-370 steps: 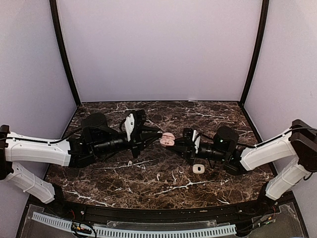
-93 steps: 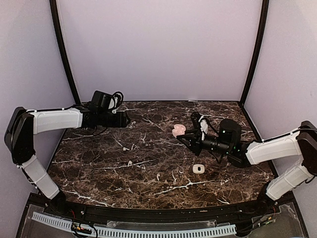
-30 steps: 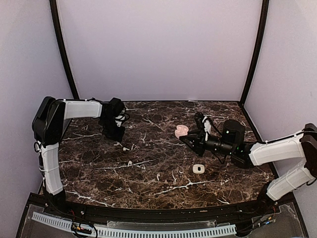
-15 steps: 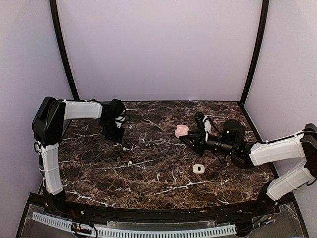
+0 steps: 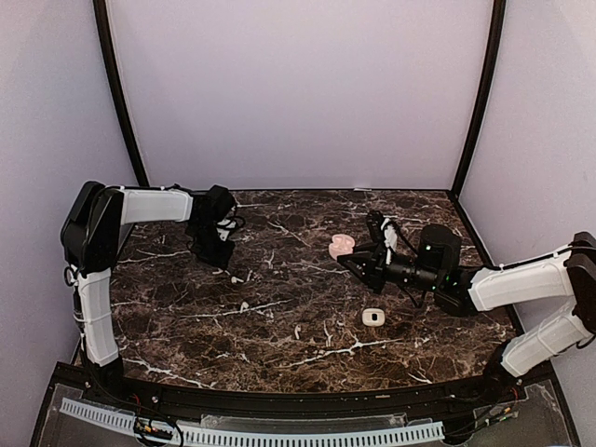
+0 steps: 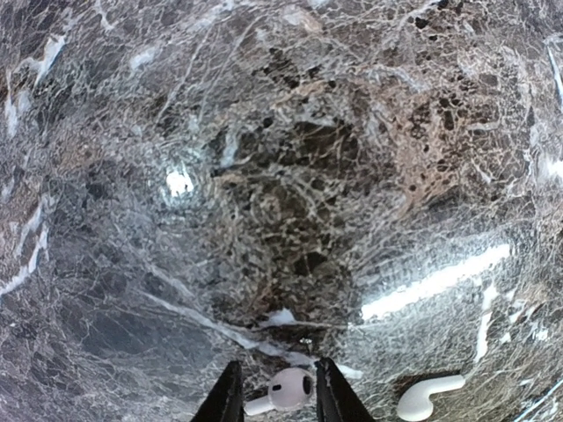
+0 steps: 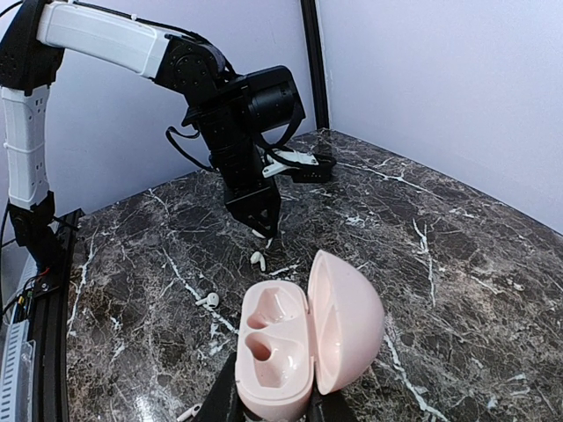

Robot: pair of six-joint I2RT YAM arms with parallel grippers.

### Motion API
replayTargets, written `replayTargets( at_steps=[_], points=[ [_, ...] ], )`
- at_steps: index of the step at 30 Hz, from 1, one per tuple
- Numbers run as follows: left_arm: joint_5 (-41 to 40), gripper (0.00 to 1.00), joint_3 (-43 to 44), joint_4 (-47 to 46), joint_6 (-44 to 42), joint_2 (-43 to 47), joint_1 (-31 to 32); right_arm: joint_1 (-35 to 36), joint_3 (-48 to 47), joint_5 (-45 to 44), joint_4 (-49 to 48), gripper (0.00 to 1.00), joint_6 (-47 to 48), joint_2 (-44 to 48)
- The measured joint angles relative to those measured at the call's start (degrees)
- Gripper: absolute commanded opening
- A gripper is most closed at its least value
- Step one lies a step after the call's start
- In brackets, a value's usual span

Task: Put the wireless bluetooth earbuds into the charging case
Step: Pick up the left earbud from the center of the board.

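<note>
left wrist: two earbuds, one between left fingers, grip unclear; right fingers clamp one pink case.

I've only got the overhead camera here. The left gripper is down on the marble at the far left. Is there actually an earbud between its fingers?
Observer: Yes. The left wrist camera shows a white earbud lying between the fingers of the left gripper. I cannot tell whether they pinch it.
Operator: Any other earbud close by?
Observer: A second earbud lies on the marble tabletop, just outside the finger on the right of that picture.
Operator: And the pink case, is it ready?
Observer: The right wrist camera shows the pink case held in the right gripper, lid open and both sockets empty.
</note>
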State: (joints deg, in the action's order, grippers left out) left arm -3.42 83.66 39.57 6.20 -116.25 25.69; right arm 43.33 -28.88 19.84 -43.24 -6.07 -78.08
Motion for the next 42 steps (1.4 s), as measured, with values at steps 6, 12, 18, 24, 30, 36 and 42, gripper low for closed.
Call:
replayTargets(
  at_steps=[6, 12, 18, 24, 30, 36, 42],
  points=[
    [1.07, 0.23, 0.00, 0.00, 0.00, -0.74, 0.00, 0.00, 0.04, -0.02, 0.02, 0.00, 0.02, 0.28],
    [1.77, 0.16, 0.00, -0.07, 0.02, -0.85, 0.00, 0.00, 0.04, -0.02, 0.02, 0.00, 0.02, 0.74],
    [2.38, 0.13, 0.02, -0.17, 0.02, -0.85, 0.00, 0.00, 0.04, -0.02, 0.09, 0.00, 0.02, 0.74],
    [2.58, 0.22, 0.02, -0.20, 0.02, -0.85, 0.00, 0.00, 0.04, -0.04, 0.09, 0.00, 0.02, 0.74],
    [2.56, 0.32, 0.00, -0.31, 0.57, -0.85, 0.00, 0.00, 0.04, 0.00, 0.11, 0.00, 0.04, 0.74],
    [2.73, 0.31, -1.60, -0.48, 0.96, 0.24, 0.00, 0.00, 0.04, 0.04, 0.13, 0.00, 0.09, 0.74],
    [3.63, 0.30, -3.96, -0.63, 1.77, 1.95, 0.00, 0.00, 0.04, 0.09, 0.22, 0.00, 0.17, 0.74]
  ],
)
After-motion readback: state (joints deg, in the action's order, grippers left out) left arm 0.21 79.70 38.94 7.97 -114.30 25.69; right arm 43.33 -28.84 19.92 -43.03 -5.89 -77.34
